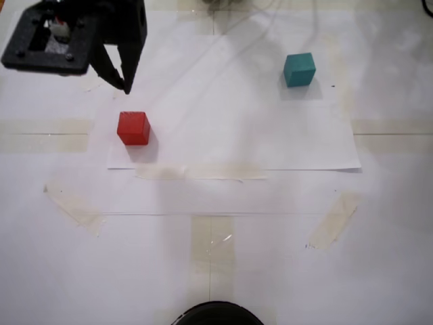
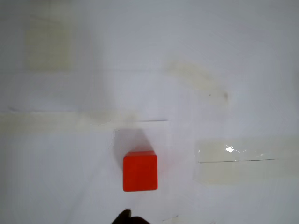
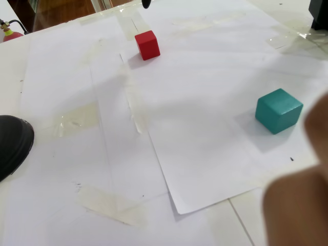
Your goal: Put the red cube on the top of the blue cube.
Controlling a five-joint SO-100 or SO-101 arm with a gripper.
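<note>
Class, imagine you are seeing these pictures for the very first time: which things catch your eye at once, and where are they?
Two bright cubes stand out against the white paper: the red cube sits at the left in a fixed view, and the blue cube, really teal, sits apart at the upper right. The black gripper hangs just above the red cube at the upper left, its jaws holding nothing.

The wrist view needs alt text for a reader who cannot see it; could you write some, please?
A red cube sits alone on taped white paper, below centre. A dark tip of the hand shows at the bottom edge.
</note>
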